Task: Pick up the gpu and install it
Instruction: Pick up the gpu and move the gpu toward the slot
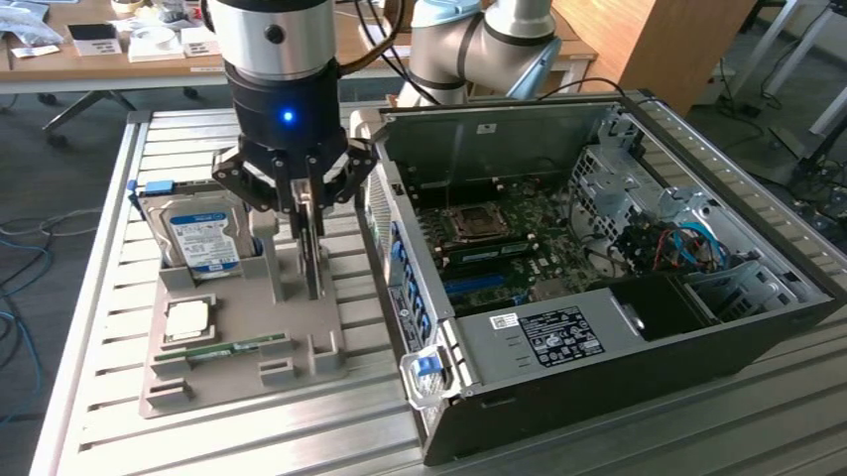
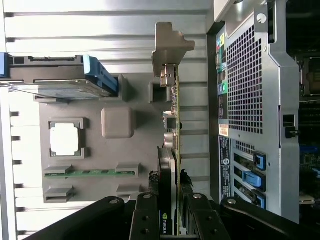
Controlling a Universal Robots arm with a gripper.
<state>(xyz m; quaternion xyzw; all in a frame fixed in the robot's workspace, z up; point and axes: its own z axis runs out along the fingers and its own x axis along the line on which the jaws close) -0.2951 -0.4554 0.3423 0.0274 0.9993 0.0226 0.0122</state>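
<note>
The gpu stands on edge, upright over the grey holder tray, a thin dark card seen edge-on. My gripper hangs straight above it, its black fingers closed on the card's upper edge from both sides. In the wrist view the gpu runs as a narrow green strip with its silver bracket at the far end, and my gripper clamps it between two fingers. I cannot tell whether the card's lower edge still sits in the tray's slot.
The tray also holds a hard drive with a blue-white label, a square processor chip and a green memory stick. The open computer case lies close on the exterior view's right, motherboard exposed, its perforated rear panel beside the card.
</note>
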